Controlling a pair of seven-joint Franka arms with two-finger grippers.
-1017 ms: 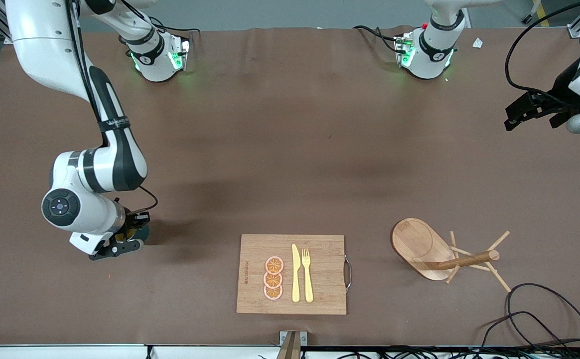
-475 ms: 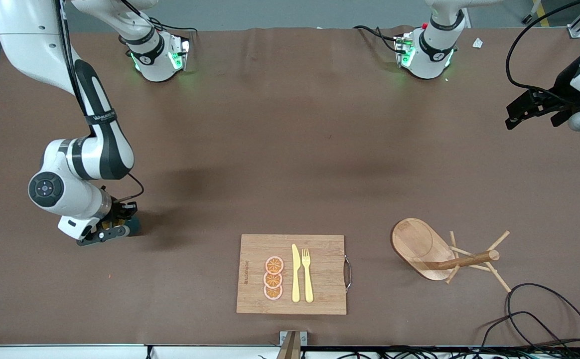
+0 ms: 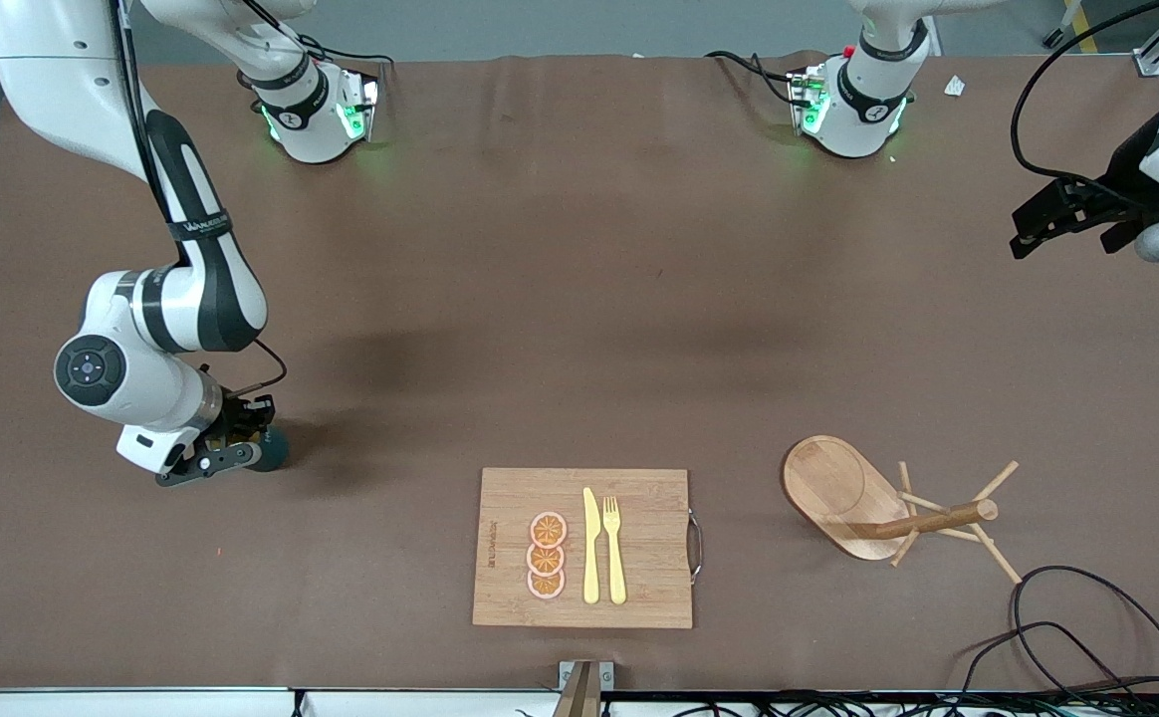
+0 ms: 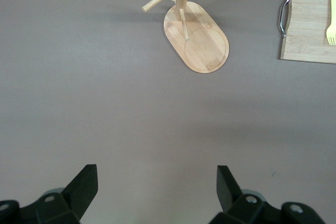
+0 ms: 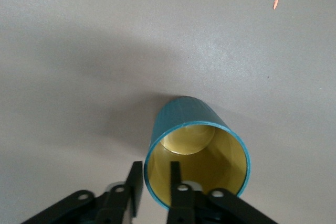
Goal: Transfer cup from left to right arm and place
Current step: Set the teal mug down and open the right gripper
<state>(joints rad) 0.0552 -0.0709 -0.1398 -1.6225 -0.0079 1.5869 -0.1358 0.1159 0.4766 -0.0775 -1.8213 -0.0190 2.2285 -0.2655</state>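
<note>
The teal-green cylindrical cup [image 5: 197, 153] stands on the table, its rim between our right gripper's [image 5: 153, 182] loosening fingers, just released; left gripper [image 4: 156, 187] waits wide open.

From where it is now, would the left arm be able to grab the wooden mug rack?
Probably yes. The left hand hangs open over bare table at its own end, holding nothing, and the rack stands at that end too with nothing between them.

Glossy teal cup [image 5: 197, 145], matt tabletop [image 3: 579, 299]
</note>
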